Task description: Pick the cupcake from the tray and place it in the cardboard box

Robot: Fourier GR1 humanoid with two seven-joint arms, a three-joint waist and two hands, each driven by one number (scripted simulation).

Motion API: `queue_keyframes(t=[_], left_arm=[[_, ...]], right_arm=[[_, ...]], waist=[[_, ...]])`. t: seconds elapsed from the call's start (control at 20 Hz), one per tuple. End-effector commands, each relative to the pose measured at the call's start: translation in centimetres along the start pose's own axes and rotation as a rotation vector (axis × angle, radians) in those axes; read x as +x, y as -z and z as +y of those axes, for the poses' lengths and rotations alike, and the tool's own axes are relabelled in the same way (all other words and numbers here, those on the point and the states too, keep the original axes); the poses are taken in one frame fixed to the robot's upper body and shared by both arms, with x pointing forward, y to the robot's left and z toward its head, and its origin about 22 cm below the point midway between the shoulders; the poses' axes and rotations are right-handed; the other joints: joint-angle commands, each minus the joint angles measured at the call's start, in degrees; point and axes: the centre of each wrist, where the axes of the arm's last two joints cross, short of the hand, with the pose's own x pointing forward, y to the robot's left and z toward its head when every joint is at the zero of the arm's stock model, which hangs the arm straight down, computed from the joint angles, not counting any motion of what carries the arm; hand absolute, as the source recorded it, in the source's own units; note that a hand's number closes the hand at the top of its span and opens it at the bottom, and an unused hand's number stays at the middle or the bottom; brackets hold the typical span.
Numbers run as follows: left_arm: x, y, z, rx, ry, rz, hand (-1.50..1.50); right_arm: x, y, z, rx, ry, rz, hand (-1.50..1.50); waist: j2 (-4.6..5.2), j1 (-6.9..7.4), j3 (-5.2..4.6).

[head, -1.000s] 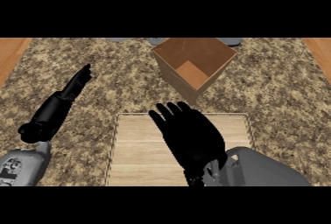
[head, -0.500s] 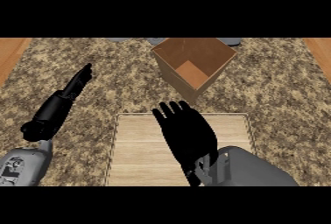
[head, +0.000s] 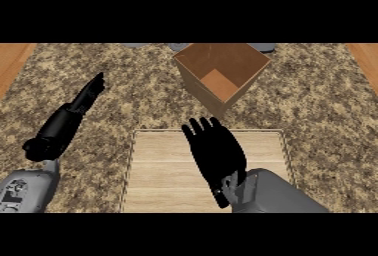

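Note:
A pale wooden tray (head: 162,170) lies at the counter's near middle. My right hand (head: 214,155) lies flat over it, fingers straight and spread, pointing toward the far side. No cupcake shows; the hand covers part of the tray. The open cardboard box (head: 221,75) stands beyond the tray at the far middle, its brown inside showing nothing in it. My left hand (head: 70,117) rests open over the speckled counter at the left, fingers pointing up and away.
The speckled stone counter (head: 317,115) spreads around tray and box. Wooden strips (head: 15,60) border it at the far left and far right. Grey objects (head: 177,46) peek in at the far edge behind the box.
My right hand has turned a little over the tray, its fingertips shifting right. The left hand and box have stayed put.

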Motion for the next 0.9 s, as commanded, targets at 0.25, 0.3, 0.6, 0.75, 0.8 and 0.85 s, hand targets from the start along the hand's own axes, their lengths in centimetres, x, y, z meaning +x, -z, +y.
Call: queue_keyframes(t=[0.25, 0.3, 0.6, 0.75, 0.8, 0.85], left_arm=[[0.5, 0.6, -1.4, 0.001, 0.004, 0.001, 0.00], [-0.6, -0.5, -1.5, 0.008, 0.005, 0.005, 0.00], [0.4, 0.0, -0.8, -0.007, -0.004, -0.004, 0.00], [1.0, 0.5, 0.6, 0.008, 0.011, -0.007, 0.00], [-1.2, -0.5, 0.3, 0.008, 0.003, -0.014, 0.00], [-0.8, -0.8, -0.6, 0.009, 0.000, -0.015, 0.00]], right_arm=[[0.3, 2.0, 1.7, 0.037, 0.007, 0.042, -1.50], [-0.9, -0.4, 1.4, 0.024, -0.009, 0.044, -1.50], [0.0, 2.8, 3.7, 0.036, -0.028, 0.094, -1.50], [-0.5, 3.9, 2.3, 0.059, -0.013, 0.076, -1.50], [-2.5, 2.2, 3.7, 0.052, -0.003, 0.076, -1.50], [-1.9, 3.2, 4.4, 0.056, 0.031, 0.078, -1.50]], waist=[[0.00, 0.06, 0.00], [-0.06, -0.12, 0.00], [0.00, 0.08, 0.00], [0.02, 0.09, 0.00], [0.01, -0.13, 0.00], [0.01, 0.02, 0.00]])
